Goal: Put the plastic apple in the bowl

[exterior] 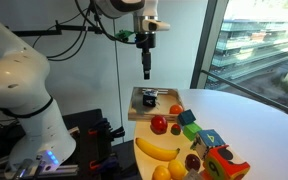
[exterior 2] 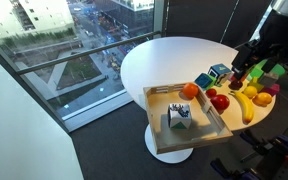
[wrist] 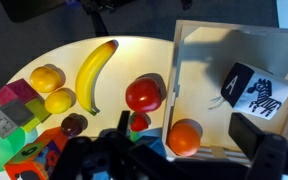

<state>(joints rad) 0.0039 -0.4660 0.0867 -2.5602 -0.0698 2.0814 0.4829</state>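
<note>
The plastic apple is round, glossy and red. It lies on the white table just outside the wooden tray's wall and shows in both exterior views. My gripper is open and empty. It hangs high above the tray's edge in an exterior view, well clear of the apple. A green bowl partly shows in the wrist view.
The wooden tray holds a zebra-patterned box and, at its corner, a smaller orange-red fruit. A banana, yellow fruits, a maroon fruit, a small strawberry and coloured blocks lie beside the apple.
</note>
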